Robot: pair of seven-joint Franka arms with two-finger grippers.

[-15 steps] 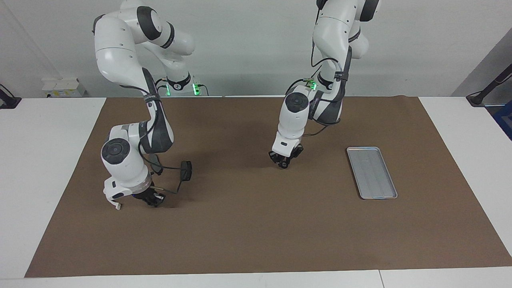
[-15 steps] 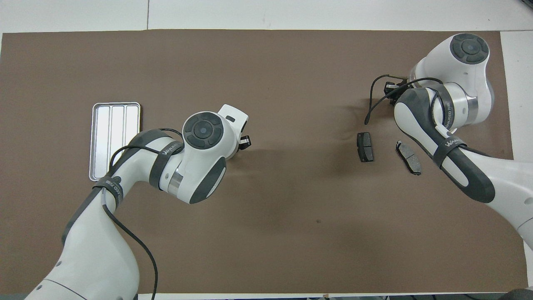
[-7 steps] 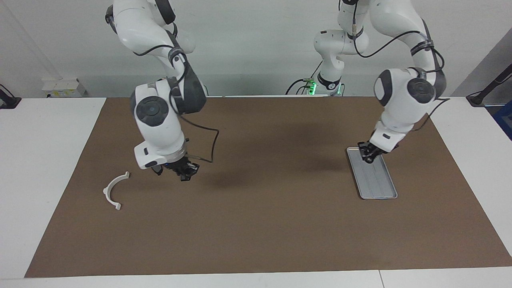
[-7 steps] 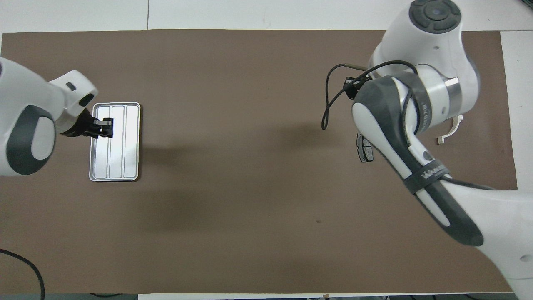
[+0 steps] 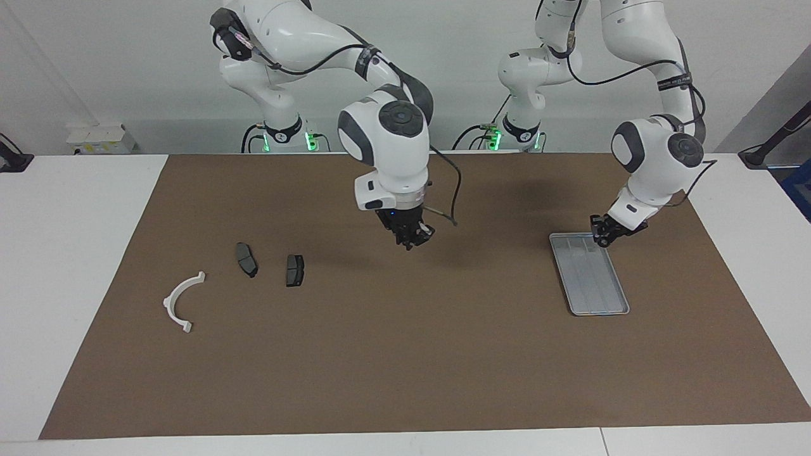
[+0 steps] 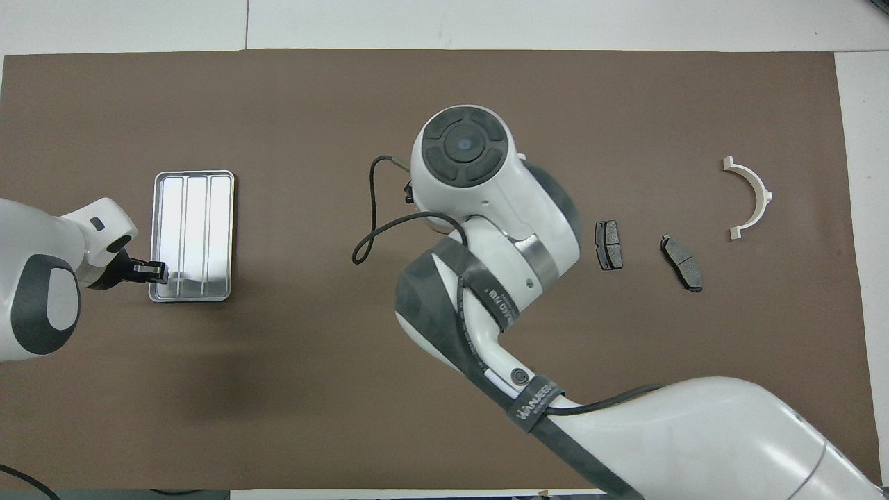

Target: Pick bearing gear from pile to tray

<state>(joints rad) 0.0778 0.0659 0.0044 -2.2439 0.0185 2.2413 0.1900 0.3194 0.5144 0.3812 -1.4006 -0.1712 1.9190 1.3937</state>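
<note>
1. My right gripper hangs over the bare brown mat mid-table with its fingertips slightly apart; I cannot make out any part between them.
2. My left gripper sits at the corner of the shallow ridged silver metal tray nearest the robots; whether it is parted I cannot tell.
3. Risk, as I judge it: a tiny part could slip out and vanish on the mat.
4. Toward the right arm's end lie two dark grey brake-pad pieces and a white curved half-ring bracket.
5. The overhead view hides the right gripper under its wrist; the facing view shows it.
</note>
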